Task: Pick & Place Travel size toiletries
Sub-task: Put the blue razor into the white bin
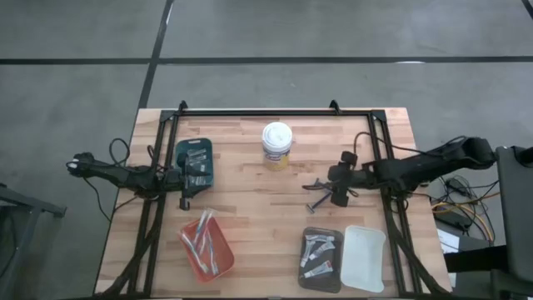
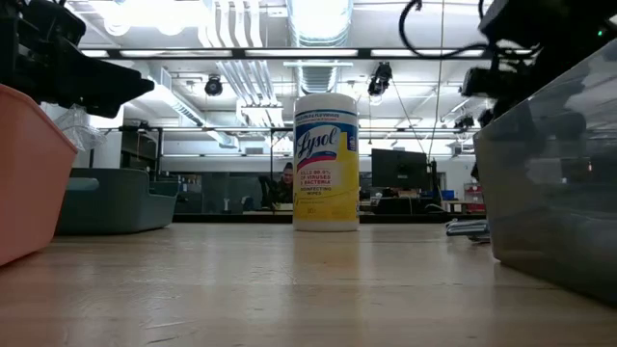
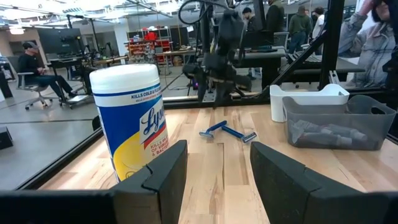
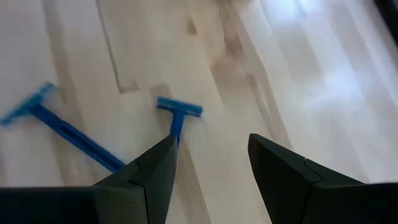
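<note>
Wood planks make up the counter (image 1: 250, 208), and the travel toiletries are spread across it. At far left the left tool (image 1: 185, 202) waits at the near edge of the teal tray (image 1: 193, 162), fingers spread and holding nothing; that tray already carries a few small items too small to name. Near of it, the orange tray (image 1: 206, 247) holds slim toothbrushes (image 1: 202, 237). In the middle, toward the far side, stands the white-lidded wipes tub (image 3: 132, 121); its yellow-and-blue label reads "Lysol", with "kills cold & flu" above it and smaller lines beneath of which I can make out little more. Right of the tub, two blue-handled razors (image 3: 227, 132) lie loose on the bare wood, close together. The right tool (image 4: 208, 162) hangs just above them, fingers apart and empty, with one razor (image 4: 178, 112) lying just beyond its left finger, not between the two. Near of that spot sit the grey tray (image 1: 320, 258) with silvery tubes (image 1: 318, 254) and the white tray (image 1: 364, 257), touching side by side.

As I judge it, the risk lies in that offset: descending as aligned, a finger could land on the razor's handle and skid it away, or nudge the second razor. A flat, thin handle may also slip from the pinch if the fingers close too high above the wood.
</note>
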Available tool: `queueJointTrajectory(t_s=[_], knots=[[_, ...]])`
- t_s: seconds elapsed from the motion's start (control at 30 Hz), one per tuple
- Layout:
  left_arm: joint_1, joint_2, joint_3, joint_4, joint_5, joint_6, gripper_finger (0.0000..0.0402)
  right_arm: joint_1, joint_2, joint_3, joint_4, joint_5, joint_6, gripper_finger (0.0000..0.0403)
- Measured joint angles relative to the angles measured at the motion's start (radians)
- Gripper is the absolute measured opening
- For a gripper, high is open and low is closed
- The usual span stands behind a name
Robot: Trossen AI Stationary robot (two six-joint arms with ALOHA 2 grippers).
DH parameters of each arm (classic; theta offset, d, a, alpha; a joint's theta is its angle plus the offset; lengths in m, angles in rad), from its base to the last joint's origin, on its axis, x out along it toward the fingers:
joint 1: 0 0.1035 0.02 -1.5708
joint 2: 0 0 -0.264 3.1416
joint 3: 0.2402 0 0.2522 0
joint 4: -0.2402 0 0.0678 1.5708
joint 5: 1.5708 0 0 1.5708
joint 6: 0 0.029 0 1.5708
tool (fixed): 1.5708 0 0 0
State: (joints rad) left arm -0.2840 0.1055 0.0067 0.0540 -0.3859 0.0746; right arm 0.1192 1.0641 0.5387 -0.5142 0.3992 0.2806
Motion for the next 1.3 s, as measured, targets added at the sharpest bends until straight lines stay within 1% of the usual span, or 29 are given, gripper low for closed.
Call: queueJointTrajectory(t_s=[0.27, 0.43, 0.77, 0.9, 1.0, 1.07, 1.3], knots=[[0.0, 0.0, 0.0, -0.001, 0.0, 0.0, 0.0181, -0.013, 0.129, -0.009, 0.032, -0.018, 0.067, 0.0196], [0.0, 0.0, 0.0, -0.001, 0.0, 0.0, 0.0181, -0.013, 0.182, -0.009, 0.092, -0.066, 0.063, 0.0196], [0.0, 0.0, 0.0, -0.002, -0.001, 0.0, 0.0181, -0.017, 0.295, -0.016, 0.137, -0.07, 0.06, 0.0196], [0.0, 0.001, 0.0, -0.002, -0.002, 0.0, 0.0182, -0.028, 0.328, -0.016, 0.144, -0.085, 0.029, 0.0193], [0.001, 0.001, 0.0, -0.002, -0.001, 0.0, 0.0181, -0.041, 0.34, -0.015, 0.151, -0.125, 0.002, 0.0176], [0.001, 0.001, 0.0, -0.002, -0.001, 0.0, 0.0181, -0.052, 0.335, -0.015, 0.153, -0.147, -0.009, 0.0155], [0.001, 0.001, 0.0, -0.002, -0.001, 0.0, 0.0182, -0.102, 0.281, -0.022, 0.145, -0.219, -0.057, 0.006]])
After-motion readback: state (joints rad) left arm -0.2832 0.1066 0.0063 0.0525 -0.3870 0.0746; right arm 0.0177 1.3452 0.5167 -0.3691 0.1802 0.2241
